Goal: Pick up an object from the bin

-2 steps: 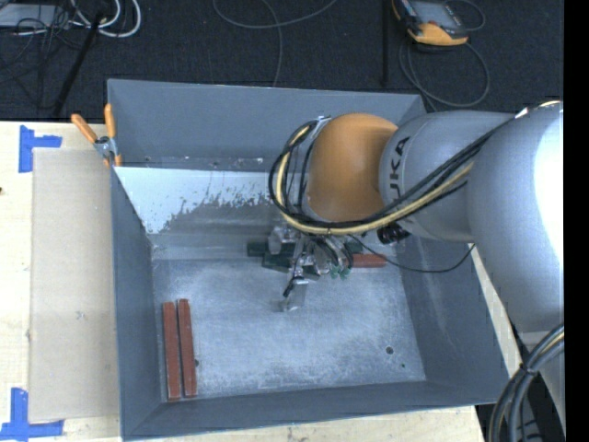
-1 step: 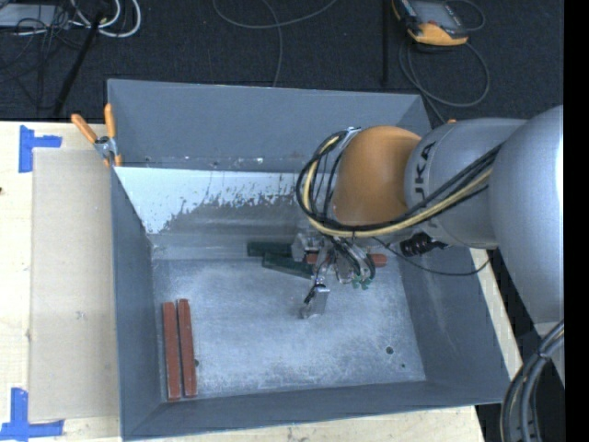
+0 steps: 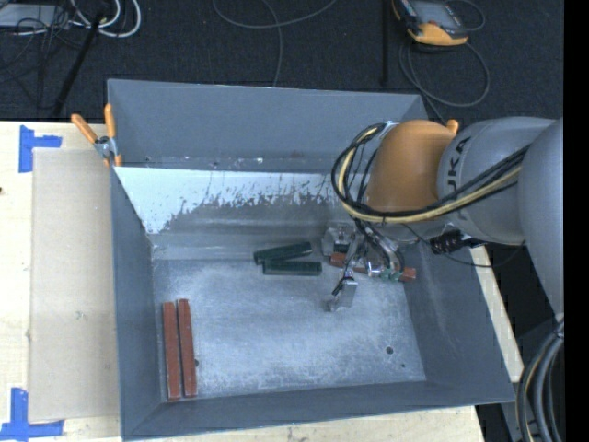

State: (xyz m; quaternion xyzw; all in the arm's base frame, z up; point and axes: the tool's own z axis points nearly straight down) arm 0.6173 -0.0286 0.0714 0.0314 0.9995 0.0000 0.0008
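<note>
Dark green sticks (image 3: pixel 293 267), two lying side by side, rest on the bin (image 3: pixel 276 339) floor just left of the gripper (image 3: pixel 342 295), apart from it. The gripper is low over a red-brown stick, and it cannot be determined whether it is apart or together. Two brown strips (image 3: pixel 179 348) lie well to its lower left.

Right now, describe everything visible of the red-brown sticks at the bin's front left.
The red-brown sticks are two long, thin, straight bars, perhaps wood, lying flat side by side on the bin floor, seemingly touching along their length. They run front to back close beside the left wall. Nothing else touches them; the claw is far to their right.
</note>
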